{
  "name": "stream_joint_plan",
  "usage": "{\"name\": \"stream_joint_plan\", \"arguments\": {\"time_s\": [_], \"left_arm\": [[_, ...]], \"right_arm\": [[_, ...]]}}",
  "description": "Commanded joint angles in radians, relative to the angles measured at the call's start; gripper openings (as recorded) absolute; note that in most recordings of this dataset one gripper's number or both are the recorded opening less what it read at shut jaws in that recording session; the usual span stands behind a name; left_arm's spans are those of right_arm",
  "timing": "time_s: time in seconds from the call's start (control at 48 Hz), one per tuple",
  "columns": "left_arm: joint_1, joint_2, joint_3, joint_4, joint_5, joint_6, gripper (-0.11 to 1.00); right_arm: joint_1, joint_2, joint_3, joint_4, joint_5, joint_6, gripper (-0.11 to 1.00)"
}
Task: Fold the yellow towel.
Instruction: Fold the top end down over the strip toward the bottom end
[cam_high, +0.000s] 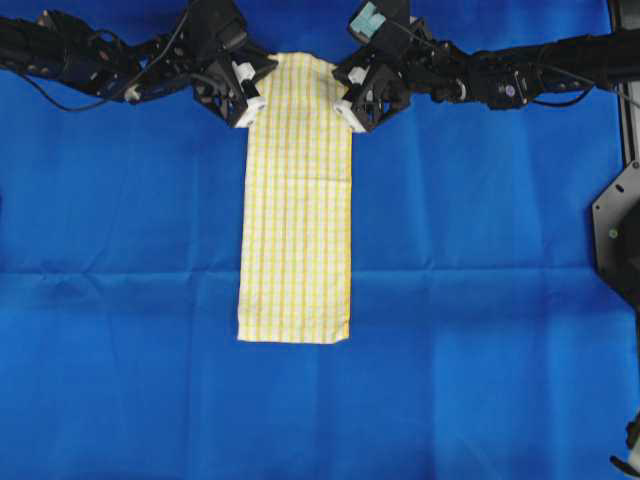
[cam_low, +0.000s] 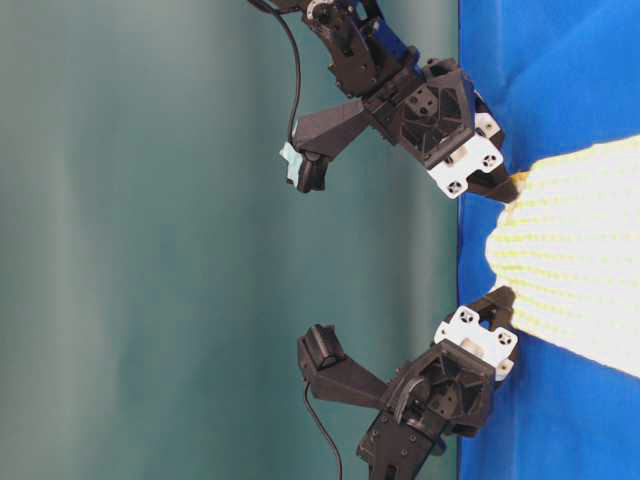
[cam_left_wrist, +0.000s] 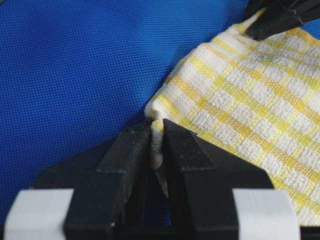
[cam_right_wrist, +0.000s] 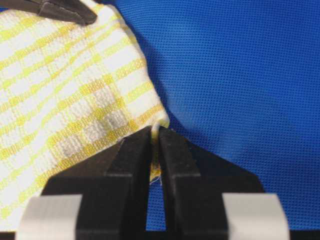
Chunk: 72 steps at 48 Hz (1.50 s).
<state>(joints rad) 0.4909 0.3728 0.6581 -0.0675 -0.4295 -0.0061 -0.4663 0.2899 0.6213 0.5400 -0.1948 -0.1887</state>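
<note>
One yellow towel (cam_high: 296, 200) is pinched at its two top corners by left gripper (cam_high: 248, 92) and right gripper (cam_high: 347, 95), both clamped, arms angled inward.

From overhead, I see the yellow towel (cam_high: 296, 200) top 2 corners hidden under the left tool (cam_high: 243, 98) and right tool (cam_high: 352, 100). Both wrist views crop the towel; the table-level view cuts off its far end.

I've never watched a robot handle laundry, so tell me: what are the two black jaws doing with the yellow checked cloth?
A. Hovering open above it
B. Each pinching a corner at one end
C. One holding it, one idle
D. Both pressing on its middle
B: the left gripper and the right gripper are each shut on a corner of the yellow checked cloth.
</note>
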Motion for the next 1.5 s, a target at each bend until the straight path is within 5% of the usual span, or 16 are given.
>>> {"name": "stream_joint_plan", "arguments": {"time_s": [0.0, 0.979, 1.271, 1.479], "left_arm": [[-0.005, -0.009, 0.009, -0.002, 0.012, -0.005, 0.06], [-0.020, -0.199, 0.026, -0.002, 0.114, 0.009, 0.06], [-0.028, -0.281, 0.067, 0.002, 0.114, 0.012, 0.06], [-0.112, -0.307, 0.109, 0.002, 0.112, 0.006, 0.06]], "right_arm": [[-0.009, -0.014, -0.008, 0.003, -0.008, -0.002, 0.04], [-0.041, -0.147, 0.020, -0.009, -0.012, -0.018, 0.04], [0.002, -0.207, 0.051, -0.008, -0.012, -0.014, 0.04], [0.083, -0.247, 0.104, 0.006, -0.025, -0.002, 0.04]]}}
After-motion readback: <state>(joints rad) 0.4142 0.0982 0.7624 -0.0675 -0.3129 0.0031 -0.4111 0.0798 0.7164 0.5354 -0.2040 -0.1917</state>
